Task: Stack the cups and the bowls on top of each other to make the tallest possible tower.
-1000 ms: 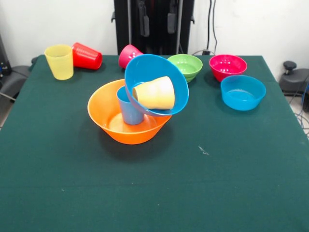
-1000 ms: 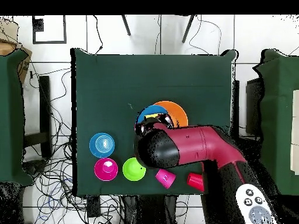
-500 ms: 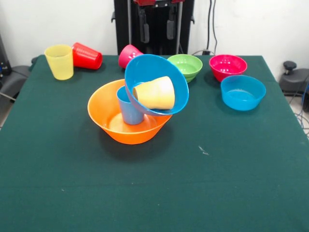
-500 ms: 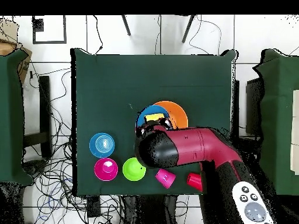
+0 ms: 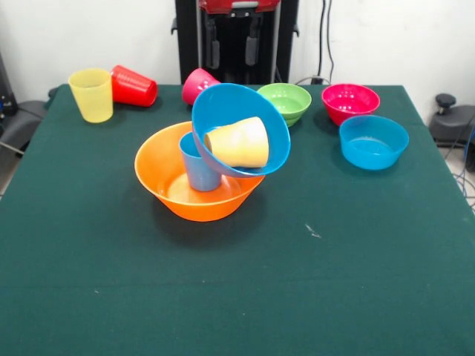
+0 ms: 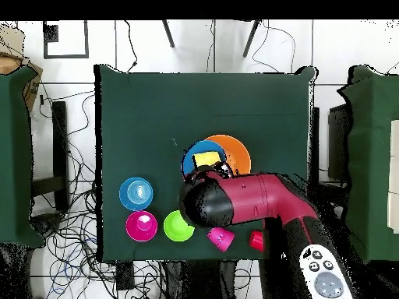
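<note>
The large orange bowl point(image 5: 172, 194) stands mid-table with the light blue cup point(image 5: 197, 169) upright inside it. The large blue bowl point(image 5: 269, 119) leans tilted on that cup and the orange rim, open side toward the camera. The pale yellow cup point(image 5: 239, 142) lies on its side in it. The small blue bowl point(image 5: 373, 142) stands apart at the right. My gripper point(image 5: 233, 53) hangs open and empty at the top edge, high above the table. In the overhead view the arm point(image 6: 241, 201) covers the gripper.
The green bowl point(image 5: 286, 100) and magenta bowl point(image 5: 349, 101) stand at the far side. The red cup point(image 5: 134, 86) lies on its side by the upright yellow cup point(image 5: 91, 94) at the far left corner. The pink cup also lies on its side.
The gripper has come a little lower into the front view. In the overhead view the arm has drawn back toward the robot's base. The cups and bowls have not moved.
</note>
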`<move>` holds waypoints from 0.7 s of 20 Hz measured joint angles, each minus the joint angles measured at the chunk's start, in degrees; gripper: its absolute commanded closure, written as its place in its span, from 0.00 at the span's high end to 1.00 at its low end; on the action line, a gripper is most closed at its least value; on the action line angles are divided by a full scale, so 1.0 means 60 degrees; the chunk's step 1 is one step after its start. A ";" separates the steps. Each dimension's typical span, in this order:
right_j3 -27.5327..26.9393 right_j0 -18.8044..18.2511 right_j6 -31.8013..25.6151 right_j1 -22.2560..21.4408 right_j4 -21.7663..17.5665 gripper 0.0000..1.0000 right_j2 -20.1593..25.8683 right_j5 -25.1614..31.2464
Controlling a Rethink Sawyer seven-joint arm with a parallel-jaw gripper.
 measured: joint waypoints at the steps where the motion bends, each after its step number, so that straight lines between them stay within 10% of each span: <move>1: -0.0041 0.0153 0.0000 0.0019 -0.0127 1.00 -0.0224 -0.0002; 14: -0.0163 0.1637 0.0216 -0.0274 -0.0263 1.00 -0.1606 0.0000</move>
